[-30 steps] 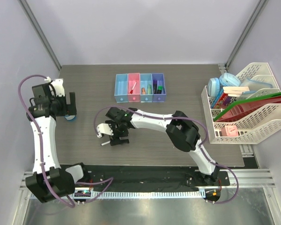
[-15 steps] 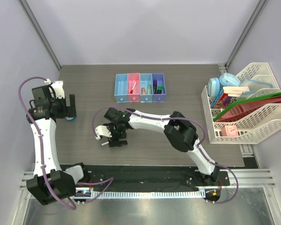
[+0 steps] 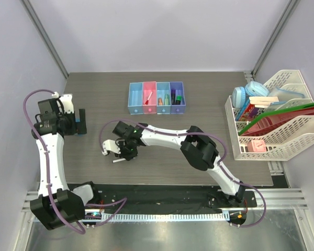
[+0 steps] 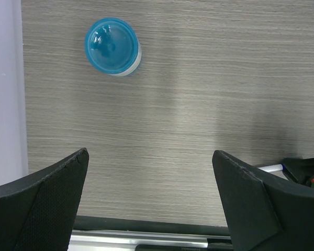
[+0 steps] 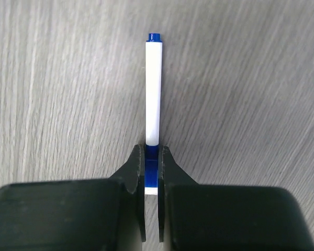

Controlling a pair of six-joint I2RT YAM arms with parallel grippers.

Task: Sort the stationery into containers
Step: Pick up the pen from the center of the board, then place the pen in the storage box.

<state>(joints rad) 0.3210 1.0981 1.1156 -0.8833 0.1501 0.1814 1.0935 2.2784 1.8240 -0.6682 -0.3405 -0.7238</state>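
A white marker (image 5: 153, 94) with a blue cap lies flat on the grey table, and my right gripper (image 5: 153, 157) is shut on its capped end. From above, this gripper (image 3: 124, 151) sits at the table's left-middle, with the marker (image 3: 115, 160) poking out toward the left edge. A round blue disc (image 4: 112, 46) lies by the table's left edge, ahead of my open, empty left gripper (image 4: 149, 154). The containers (image 3: 156, 98) form a row at the back: blue, pink, light blue, purple. The pink one holds a red-capped marker (image 3: 148, 98).
White mesh racks (image 3: 282, 141) with books and folders fill the right side. Green and orange pieces (image 3: 163, 99) lie in the light blue bin, and a dark highlighter (image 3: 175, 97) in the purple one. A black strip (image 3: 162, 193) runs along the near table edge.
My right gripper has slid a little left and closed on the marker's blue cap. The left gripper has shifted slightly toward the near edge, still open.
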